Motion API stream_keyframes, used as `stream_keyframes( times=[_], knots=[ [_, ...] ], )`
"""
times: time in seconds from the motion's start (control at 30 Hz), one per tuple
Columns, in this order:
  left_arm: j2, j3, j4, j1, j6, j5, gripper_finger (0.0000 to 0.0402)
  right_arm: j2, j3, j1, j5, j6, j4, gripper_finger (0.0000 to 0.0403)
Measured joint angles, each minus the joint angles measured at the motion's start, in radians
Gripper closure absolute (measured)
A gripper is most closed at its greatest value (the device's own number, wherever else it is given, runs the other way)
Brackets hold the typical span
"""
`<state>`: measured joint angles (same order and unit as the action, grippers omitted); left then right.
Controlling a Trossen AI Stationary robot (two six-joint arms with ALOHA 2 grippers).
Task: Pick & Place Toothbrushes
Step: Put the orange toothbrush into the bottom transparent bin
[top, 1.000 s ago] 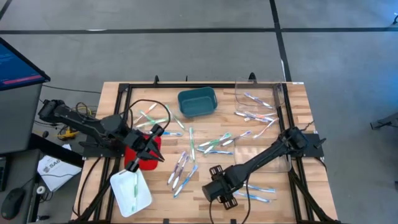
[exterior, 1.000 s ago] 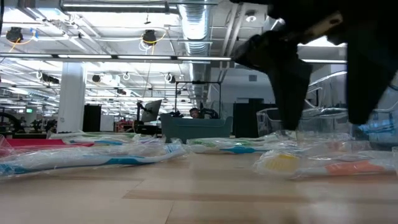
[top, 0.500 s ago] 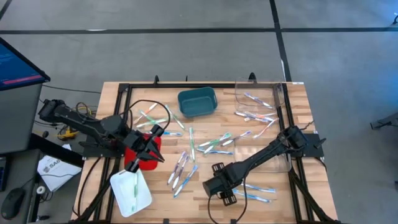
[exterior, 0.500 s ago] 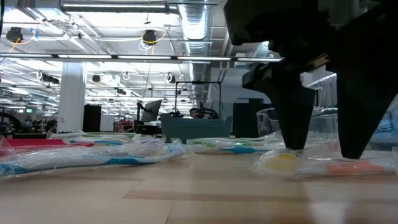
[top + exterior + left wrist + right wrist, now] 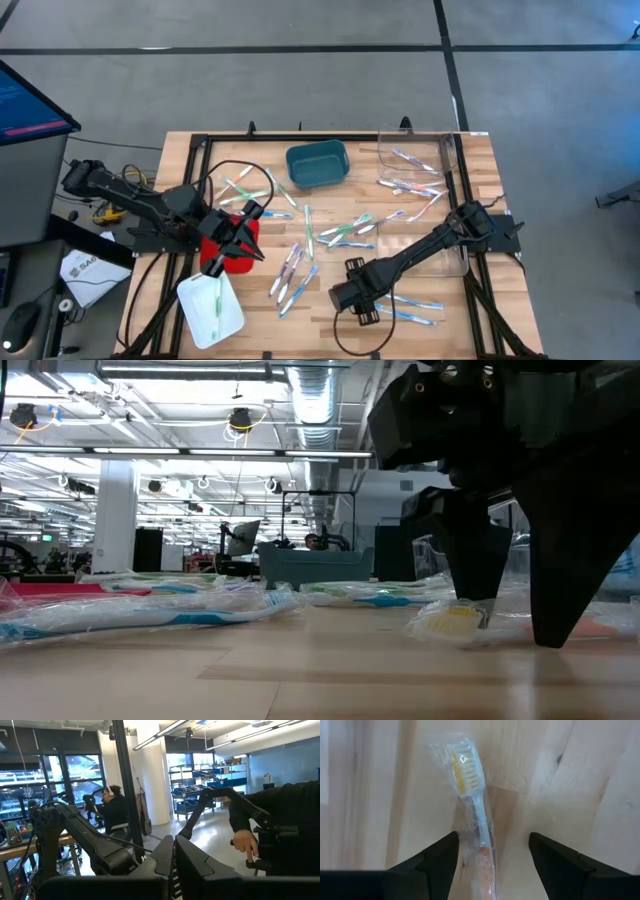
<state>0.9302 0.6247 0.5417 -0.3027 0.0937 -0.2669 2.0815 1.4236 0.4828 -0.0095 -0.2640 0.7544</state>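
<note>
A grey concrete floor (image 5: 300, 90) crossed by dark seam lines surrounds the wooden counter (image 5: 480, 150). A monitor (image 5: 30, 100) glows at the left edge. Beyond lies an open workshop: ceiling ducts (image 5: 320, 400), strip lights (image 5: 190, 372), a white column (image 5: 115, 510), blue storage shelves (image 5: 200, 780), large windows (image 5: 75, 775) and a seated person (image 5: 116, 810).

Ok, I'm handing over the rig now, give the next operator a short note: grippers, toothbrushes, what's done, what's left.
Right gripper: open, down at the table's front, fingers straddling a wrapped orange toothbrush, not yet closed.
Left gripper: shut, empty, waiting over the red bin.
Done: a few brushes lie in the clear bin, one green in the white bin.
Left: loose brushes mid-table; teal bin looks empty.
</note>
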Motion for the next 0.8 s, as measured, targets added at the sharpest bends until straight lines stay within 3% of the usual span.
stream_keyframes(
  times=[0.17, 0.3, 0.43, 0.67, 0.8],
  knots=[
    [0.000, 0.000, 0.001, 0.000, 0.006, 0.000, 0.0389, 0.000, -0.001, 0.000, 0.000, 0.001, -0.001, 0.0165],
    [0.000, 0.000, 0.005, 0.000, 0.006, 0.000, 0.0389, 0.001, -0.001, -0.001, 0.000, 0.001, 0.000, 0.0190],
    [0.000, 0.000, 0.006, 0.000, 0.006, 0.000, 0.0389, 0.002, -0.002, -0.003, -0.002, -0.004, 0.002, 0.0247],
    [0.000, 0.000, 0.006, 0.000, 0.006, 0.000, 0.0389, 0.003, -0.002, -0.020, -0.013, -0.014, 0.007, 0.0383],
    [0.000, 0.000, 0.006, 0.000, 0.006, 0.000, 0.0389, 0.005, 0.007, -0.030, -0.009, -0.017, 0.016, 0.0386]
  ],
)
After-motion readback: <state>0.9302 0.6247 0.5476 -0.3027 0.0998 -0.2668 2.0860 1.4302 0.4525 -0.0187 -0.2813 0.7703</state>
